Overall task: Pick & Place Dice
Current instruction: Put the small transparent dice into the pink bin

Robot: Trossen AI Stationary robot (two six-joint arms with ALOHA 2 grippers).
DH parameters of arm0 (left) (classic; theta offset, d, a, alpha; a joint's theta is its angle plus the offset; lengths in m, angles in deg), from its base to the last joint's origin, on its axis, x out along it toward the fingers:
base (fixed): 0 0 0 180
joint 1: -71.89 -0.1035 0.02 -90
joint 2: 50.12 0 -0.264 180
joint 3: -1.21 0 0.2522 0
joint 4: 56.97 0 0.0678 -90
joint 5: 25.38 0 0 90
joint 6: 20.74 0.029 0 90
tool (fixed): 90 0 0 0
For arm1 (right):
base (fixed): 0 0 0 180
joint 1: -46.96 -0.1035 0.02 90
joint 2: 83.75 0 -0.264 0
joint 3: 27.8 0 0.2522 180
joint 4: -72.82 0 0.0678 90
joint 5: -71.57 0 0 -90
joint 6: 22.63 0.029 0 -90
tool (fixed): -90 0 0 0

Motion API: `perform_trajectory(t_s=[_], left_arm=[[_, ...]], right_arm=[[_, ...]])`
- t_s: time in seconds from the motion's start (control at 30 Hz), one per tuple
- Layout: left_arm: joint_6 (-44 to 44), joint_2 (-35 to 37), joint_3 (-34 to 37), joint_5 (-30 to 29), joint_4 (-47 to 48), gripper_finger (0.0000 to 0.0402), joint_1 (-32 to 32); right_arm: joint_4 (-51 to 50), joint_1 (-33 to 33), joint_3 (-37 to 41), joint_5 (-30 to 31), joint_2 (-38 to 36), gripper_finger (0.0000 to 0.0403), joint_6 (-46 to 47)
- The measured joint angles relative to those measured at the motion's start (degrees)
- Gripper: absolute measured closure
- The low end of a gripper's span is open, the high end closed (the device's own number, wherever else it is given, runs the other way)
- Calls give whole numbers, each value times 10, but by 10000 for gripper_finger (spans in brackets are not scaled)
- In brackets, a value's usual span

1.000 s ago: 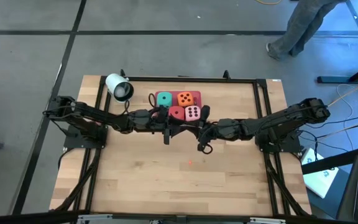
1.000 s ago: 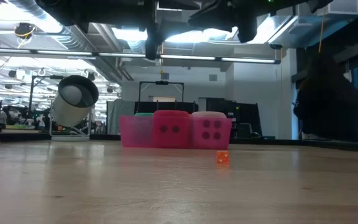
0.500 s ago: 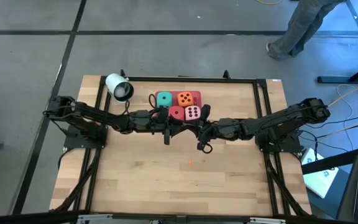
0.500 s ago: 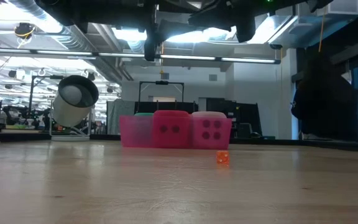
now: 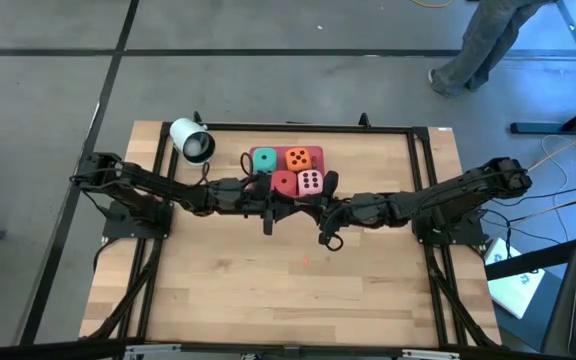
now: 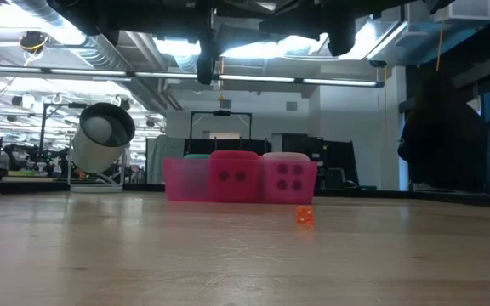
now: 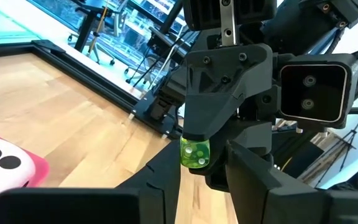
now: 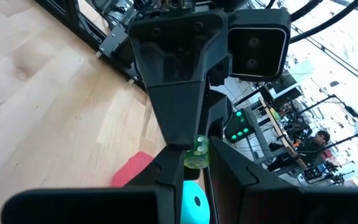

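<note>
right pincer — clamped on small green die | left pincer — seemingly apart around it

Evenly and softly lit from above in the high view, with only faint shadows under the arms on the table. In the low view, strong glare from ceiling lights at twelve o'clock, arms overhead reduced to dark silhouettes, near tabletop blurred, the big dice fairly sharp. Wrist views bright, washed out toward the windows, near fingers dark and soft, straight edges bowed at the borders.
</note>
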Motion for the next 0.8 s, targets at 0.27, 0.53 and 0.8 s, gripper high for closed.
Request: perform_trajectory(t_s=[0.27, 0.53, 0.8], left_arm=[[0, -1, 0, -1, -6, 297, 0], [7, -1, 2, -1, -25, 297, 0], [15, -1, 2, 1, -29, 297, 0]], right_arm=[[-16, 0, -1, -1, -1, 346, 11], [-17, 0, -2, -10, -2, 346, 15], [-25, 0, -1, -19, -2, 346, 23]])
